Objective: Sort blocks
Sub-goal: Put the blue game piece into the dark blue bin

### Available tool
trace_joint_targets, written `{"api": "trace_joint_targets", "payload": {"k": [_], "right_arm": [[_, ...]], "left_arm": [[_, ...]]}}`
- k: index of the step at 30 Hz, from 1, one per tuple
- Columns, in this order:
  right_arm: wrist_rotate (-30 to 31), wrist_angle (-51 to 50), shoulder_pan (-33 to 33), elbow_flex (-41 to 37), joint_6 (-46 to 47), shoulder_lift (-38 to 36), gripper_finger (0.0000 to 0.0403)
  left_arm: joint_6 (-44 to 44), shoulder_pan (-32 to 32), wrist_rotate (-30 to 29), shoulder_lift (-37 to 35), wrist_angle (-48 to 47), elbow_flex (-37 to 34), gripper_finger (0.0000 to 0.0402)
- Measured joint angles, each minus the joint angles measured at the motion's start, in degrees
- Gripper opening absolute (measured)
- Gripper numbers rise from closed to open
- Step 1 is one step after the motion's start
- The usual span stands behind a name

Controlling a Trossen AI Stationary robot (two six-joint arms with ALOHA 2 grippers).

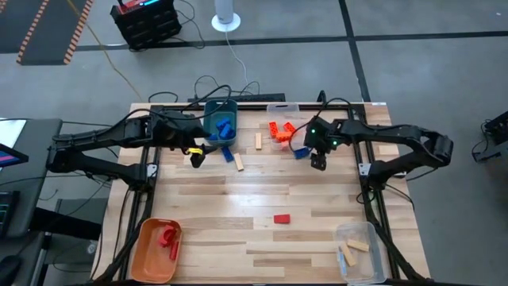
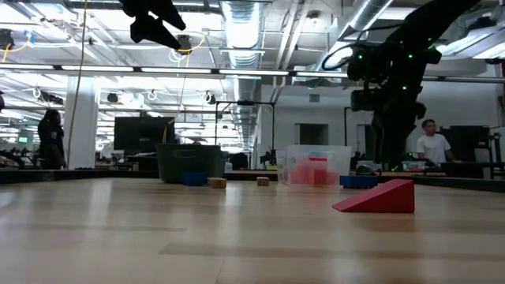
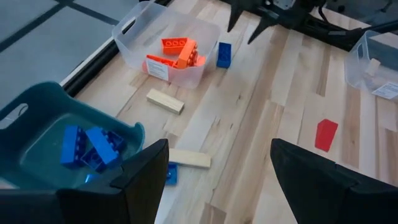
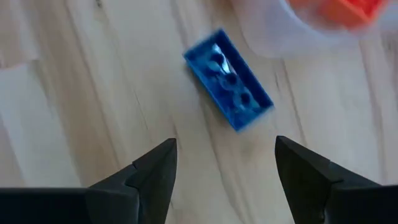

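My right gripper (image 4: pixel 225 163) hangs open, pointing steeply down over a loose blue brick (image 4: pixel 228 79) that lies flat on the table beside the clear bin of orange blocks (image 1: pixel 282 129); its fingers stand clear of the brick (image 1: pixel 300 152). My left gripper (image 1: pixel 194 157) waits open in the air by the teal bin (image 1: pixel 221 119), which holds blue blocks (image 3: pixel 93 146). Two plain wood blocks (image 1: pixel 258 141) (image 1: pixel 239 161), a small blue block (image 1: pixel 227 153) and a red block (image 1: pixel 282 218) lie loose on the table.
An orange bin (image 1: pixel 155 250) with red blocks stands at the near left corner, and a clear bin (image 1: pixel 361 250) with wood blocks at the near right. Cables run along the table's far edge. Bare wood lies across the table's middle.
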Motion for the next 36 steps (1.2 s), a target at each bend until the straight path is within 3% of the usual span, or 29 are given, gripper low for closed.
{"api": "trace_joint_targets", "payload": {"k": [8,14,29,36], "right_arm": [[0.1,6.2,0.0,0.0,-7.9,3.8,0.0261],[-0.1,9.7,-0.3,0.0,-8.7,9.3,0.0261],[-1.0,11.0,-0.1,0.0,-7.1,10.6,0.0257],[-1.0,13.2,0.2,-3.3,-1.1,10.6,0.0225]], "left_arm": [[-1.2,0.0,-0.4,0.0,-0.7,0.0,0.0275],[-1.6,0.0,-0.4,0.0,-1.5,0.0,0.0275],[-3.0,0.0,-0.3,0.0,-3.1,0.0,0.0275],[-3.0,0.0,-0.3,0.0,-3.1,0.0,0.0275]]}}
